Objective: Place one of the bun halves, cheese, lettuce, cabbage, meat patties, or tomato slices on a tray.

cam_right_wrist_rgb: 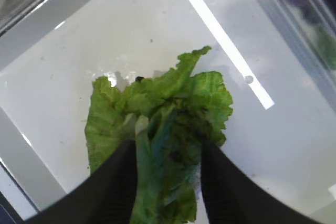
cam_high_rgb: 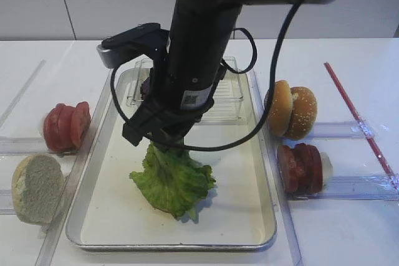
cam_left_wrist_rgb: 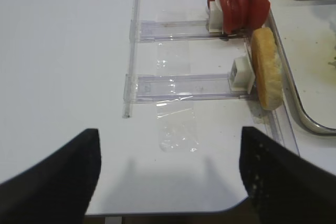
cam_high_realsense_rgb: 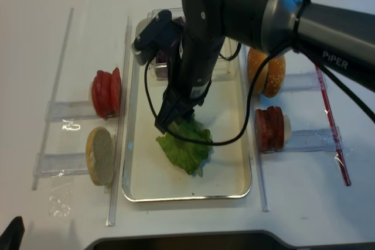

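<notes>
A: Starting with the first high view, what sits nearest the camera?

B: The front rim of the tray (cam_high_rgb: 174, 245). On its cream floor lies the lettuce (cam_high_rgb: 173, 180), and the right gripper (cam_high_rgb: 163, 136) comes down from above over the leaf's upper end. To the left stand the tomato slices (cam_high_rgb: 65, 126) and a pale bun half (cam_high_rgb: 36, 187); to the right, two golden bun halves (cam_high_rgb: 291, 110) and the meat patties (cam_high_rgb: 301, 167). A clear container (cam_high_rgb: 230, 95) sits at the tray's far end.

A: And the right wrist view?

B: Two dark fingers (cam_right_wrist_rgb: 118, 187) frame the bottom of the picture with the lettuce (cam_right_wrist_rgb: 163, 129) beyond them. The jaws stand apart, but I cannot tell whether the leaf is pinched or merely lying there. The leaf rests on the tray (cam_right_wrist_rgb: 79, 51).

A: The left wrist view?

B: The left gripper (cam_left_wrist_rgb: 170, 174) hangs over bare white table, jaws wide apart, nothing between them. Beyond it, a bun half (cam_left_wrist_rgb: 266, 69) and the tomato slices (cam_left_wrist_rgb: 239, 2) stand on clear rails just beside the tray's edge (cam_left_wrist_rgb: 304, 114).

A: The second high view?

B: The same layout: lettuce (cam_high_realsense_rgb: 184, 144) inside the tray (cam_high_realsense_rgb: 187, 194), the right gripper (cam_high_realsense_rgb: 173, 118) above its top, dark purple cabbage (cam_high_realsense_rgb: 161, 60) half hidden behind the arm.
</notes>
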